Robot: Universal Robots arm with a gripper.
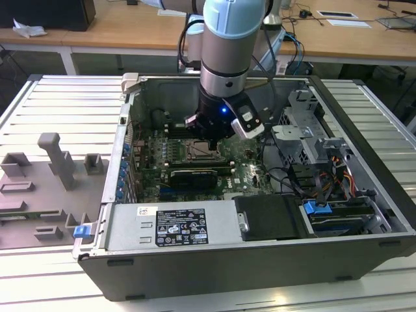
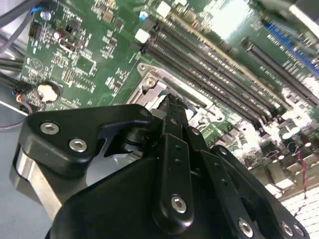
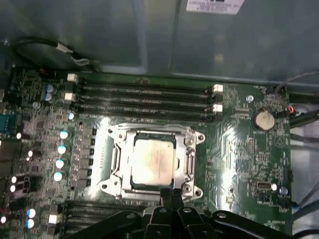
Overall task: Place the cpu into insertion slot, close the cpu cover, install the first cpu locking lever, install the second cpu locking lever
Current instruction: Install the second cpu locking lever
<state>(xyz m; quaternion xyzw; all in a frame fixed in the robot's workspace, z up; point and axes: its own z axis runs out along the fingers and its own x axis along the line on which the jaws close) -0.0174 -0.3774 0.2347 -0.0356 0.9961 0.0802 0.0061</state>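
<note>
The cpu (image 3: 153,159), a pale silvery square, lies in the insertion slot (image 3: 115,133) on the green motherboard (image 3: 239,159). The cpu cover (image 3: 149,133), a silvery frame, appears to lie flat around it with the chip showing through its window. My gripper (image 3: 170,193) is shut, its black fingertips pressed together at the edge of the socket frame. In the exterior view the gripper (image 1: 208,138) hangs straight down inside the open computer case, right over the socket (image 1: 200,151). In the second wrist view the shut gripper (image 2: 172,99) points at the socket's metal rim (image 2: 154,84).
Long black memory slots (image 3: 144,97) run beside the socket, and a coin battery (image 3: 263,119) sits nearby. Case walls, a power supply box (image 1: 172,227), and a drive cage with cables (image 1: 312,146) ring the board. A grey fixture tray (image 1: 45,188) lies at the exterior view's left.
</note>
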